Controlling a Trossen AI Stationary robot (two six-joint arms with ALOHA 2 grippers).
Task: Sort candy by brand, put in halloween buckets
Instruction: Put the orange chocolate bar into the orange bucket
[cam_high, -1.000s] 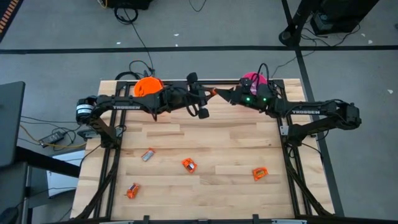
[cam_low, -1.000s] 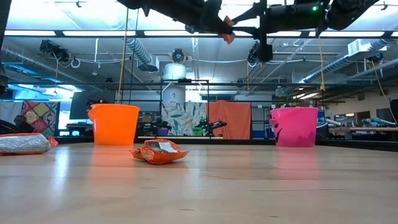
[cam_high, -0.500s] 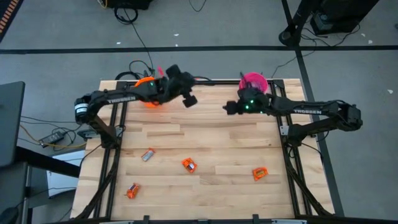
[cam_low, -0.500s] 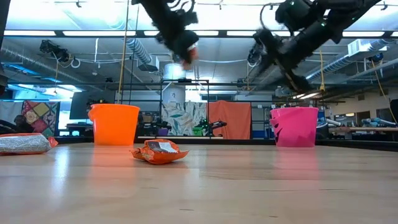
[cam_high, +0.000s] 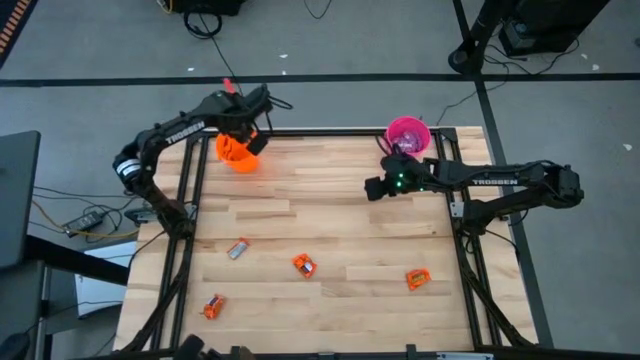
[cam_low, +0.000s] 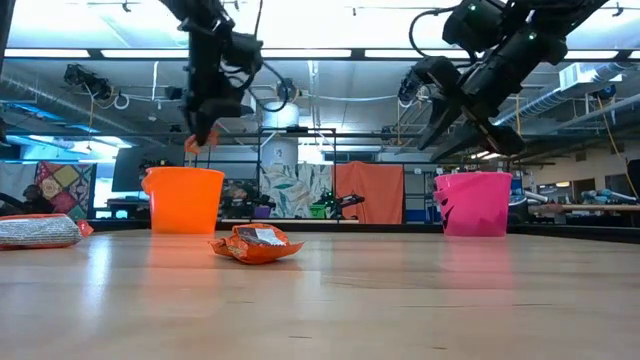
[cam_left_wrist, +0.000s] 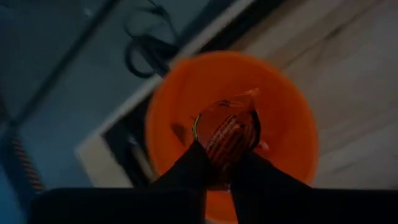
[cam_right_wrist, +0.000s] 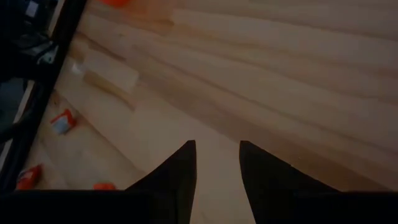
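Observation:
My left gripper (cam_left_wrist: 222, 144) hangs over the mouth of the orange bucket (cam_high: 234, 156) at the table's far left corner, shut on an orange-wrapped candy (cam_left_wrist: 227, 124). In the low view the candy (cam_low: 192, 143) is just above the bucket's rim (cam_low: 184, 171). My right gripper (cam_right_wrist: 217, 155) is open over bare wood, near the pink bucket (cam_high: 408, 133) at the far right. Several candies lie flat on the table's near half: a grey-and-red one (cam_high: 237, 249) and orange ones (cam_high: 304, 265), (cam_high: 418, 279), (cam_high: 212, 306). My left gripper pinches the candy's wrapper (cam_left_wrist: 219, 138) between its two fingertips. The fingers come from above and slant down. The candy is lifted clear and sits over the orange bucket's opening, touching nothing else that I can see.
Black frame rails run along the table's left and right edges (cam_high: 186, 250). The middle of the table between the buckets is bare wood. In the low view an orange candy (cam_low: 256, 243) and a silvery one (cam_low: 35, 231) lie close to the camera.
My left gripper has swung from the far middle toward the table's left edge, tipped its fingers downward and carried the candy over the orange bucket. My right gripper, which met it at the candy a second ago, has drawn back, sunk and tipped down, with nothing in it.

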